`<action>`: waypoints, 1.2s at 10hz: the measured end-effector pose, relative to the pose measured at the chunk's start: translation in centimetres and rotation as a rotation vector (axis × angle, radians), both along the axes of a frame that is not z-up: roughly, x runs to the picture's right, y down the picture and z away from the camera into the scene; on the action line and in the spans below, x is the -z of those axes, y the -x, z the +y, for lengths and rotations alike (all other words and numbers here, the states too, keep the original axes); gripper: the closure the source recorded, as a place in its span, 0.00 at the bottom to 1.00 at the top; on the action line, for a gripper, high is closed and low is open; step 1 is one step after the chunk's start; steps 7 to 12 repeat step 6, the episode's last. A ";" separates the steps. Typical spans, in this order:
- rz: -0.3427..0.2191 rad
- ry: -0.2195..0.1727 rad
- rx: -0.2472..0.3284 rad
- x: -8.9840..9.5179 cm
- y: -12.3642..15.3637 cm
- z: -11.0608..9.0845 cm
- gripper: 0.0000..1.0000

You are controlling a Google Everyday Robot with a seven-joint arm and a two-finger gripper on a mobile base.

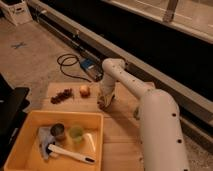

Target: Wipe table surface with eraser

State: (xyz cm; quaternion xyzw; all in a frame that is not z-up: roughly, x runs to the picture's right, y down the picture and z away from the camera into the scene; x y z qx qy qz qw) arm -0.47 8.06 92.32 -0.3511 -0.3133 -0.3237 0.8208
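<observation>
You are looking down at a white robot arm (150, 112) reaching from the lower right across the table surface (122, 125), a light tan top of wooden planks. The gripper (103, 103) is pointing down near the middle of the far part of the table, its tip at or just above the wood. A dark shape is sitting at its tip, possibly the eraser, but you cannot tell.

Just left of the gripper a small round fruit (85, 90) is lying on the wood, and further left a dark reddish cluster (62, 95). Nearer the camera a yellow plastic bin (30, 122) is sitting on the table's left part, holding a dark cup (58, 131), a green cup (76, 133), a bluish pad (45, 139) and a white-handled tool (70, 153). On the floor beyond the table a black cable (67, 65) is lying coiled.
</observation>
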 end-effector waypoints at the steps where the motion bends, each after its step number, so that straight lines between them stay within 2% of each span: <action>1: 0.003 -0.009 -0.011 -1.1 -0.2 -0.3 1.00; 3: -0.027 -0.033 -0.015 -1.7 1.2 -0.8 1.00; 6: -0.128 -0.078 -0.031 -1.1 5.4 -1.1 1.00; 12: -0.128 -0.078 -0.031 -1.1 5.4 -1.1 1.00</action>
